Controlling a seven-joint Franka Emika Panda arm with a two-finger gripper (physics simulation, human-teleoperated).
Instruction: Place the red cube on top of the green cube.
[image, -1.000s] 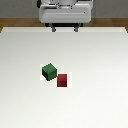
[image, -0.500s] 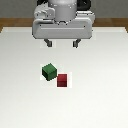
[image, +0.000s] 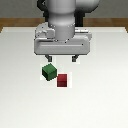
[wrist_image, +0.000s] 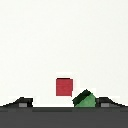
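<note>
The red cube (image: 62, 80) sits on the white table, touching or nearly touching the green cube (image: 49, 72), which lies just behind it toward the exterior view's left. My gripper (image: 62, 58) hangs above and behind both cubes, fingers apart and empty. One fingertip (image: 50, 58) is over the green cube's far side, the other fingertip (image: 75, 58) is toward the exterior view's right. In the wrist view the red cube (wrist_image: 64, 86) lies between the two fingertips and the green cube (wrist_image: 85, 99) sits close to one fingertip (wrist_image: 106, 102).
The white table (image: 100, 100) spreads around the cubes. A wooden floor strip (image: 15, 22) shows beyond its far edge. The arm's body (image: 62, 20) rises behind the gripper.
The gripper has come forward and down from the table's far edge toward the cubes. The cubes have not moved.
</note>
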